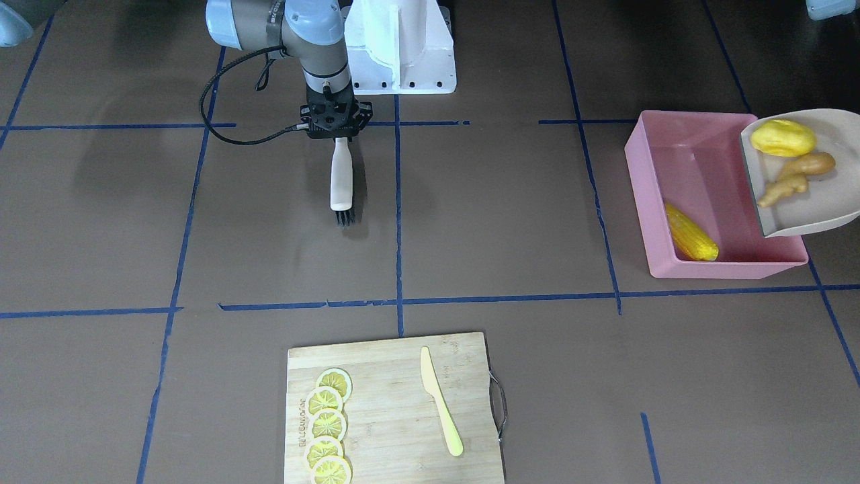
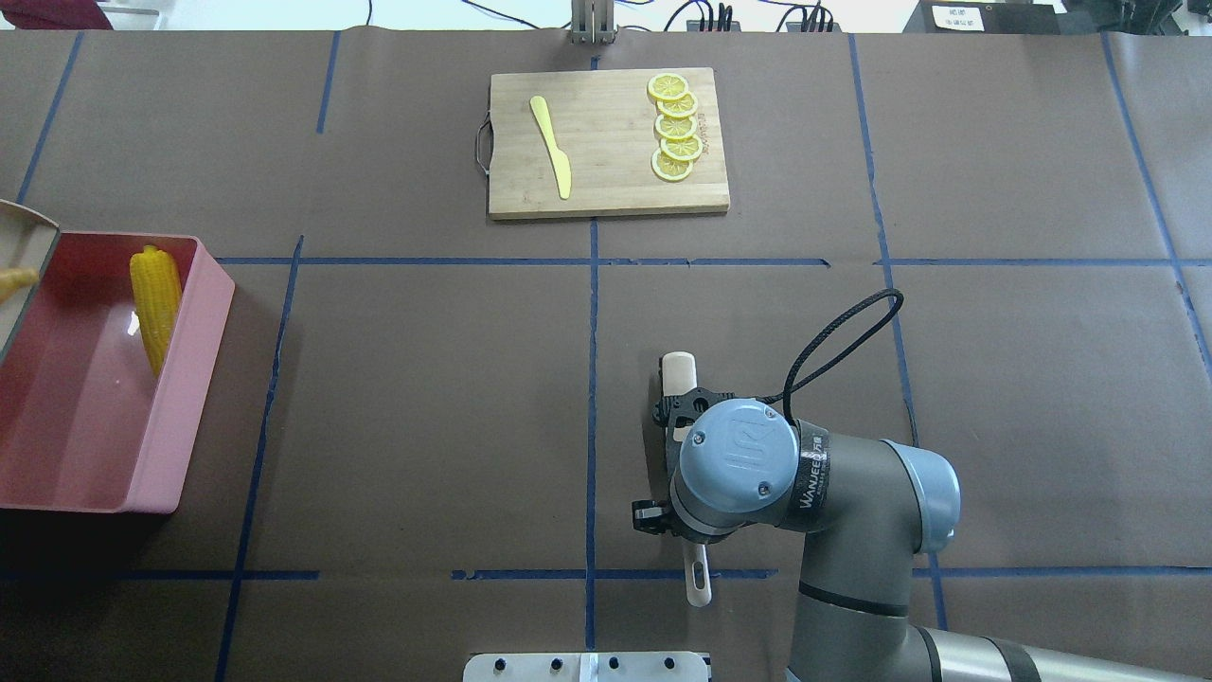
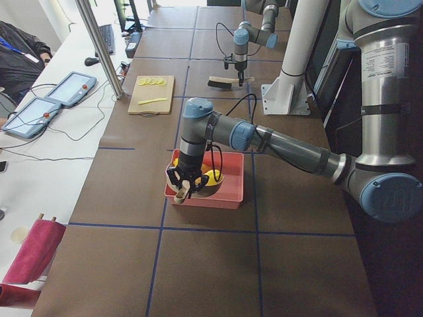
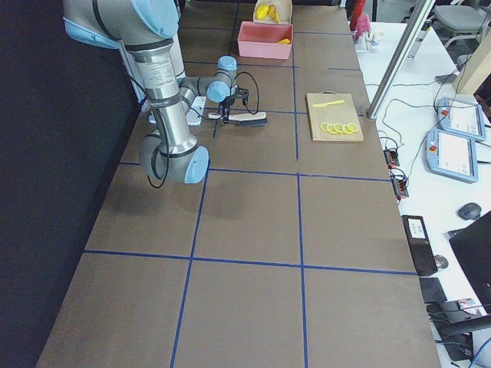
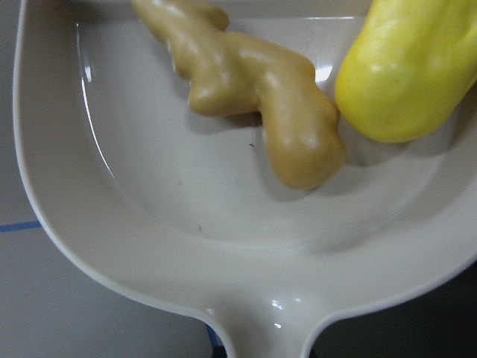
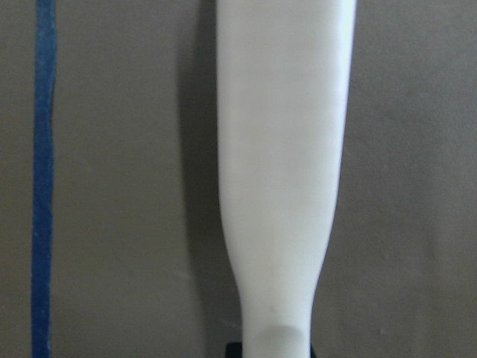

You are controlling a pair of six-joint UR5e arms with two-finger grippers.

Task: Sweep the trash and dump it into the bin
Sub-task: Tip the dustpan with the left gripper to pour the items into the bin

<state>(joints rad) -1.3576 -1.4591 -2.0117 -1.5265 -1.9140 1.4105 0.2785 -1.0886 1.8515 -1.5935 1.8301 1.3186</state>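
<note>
Your dustpan [image 1: 813, 202] tips over the bin [image 1: 725, 270] with lump [image 1: 783, 137] and ginger [image 1: 796, 173] still on the pan; right gripper [image 1: 339, 134] jaws clamp the parked brush [image 1: 341, 178], left gripper [image 3: 182, 188] jaws: cannot tell.

corn cob [image 1: 692, 233]: in pink bin [image 1: 699, 161] | yellow lump [image 1: 783, 137], ginger root [image 1: 796, 176]: on dustpan [image 1: 830, 202]

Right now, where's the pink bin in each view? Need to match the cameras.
Front-facing: bin at right edge, mid-height.
Overhead: bin at left edge, mid-height.
Exterior left: bin near centre.
Exterior right: bin at top centre, table's far end.
Left wrist: not in it.
Right wrist: not in it.
Shared landmark: cutting board, in all four exterior views.
</note>
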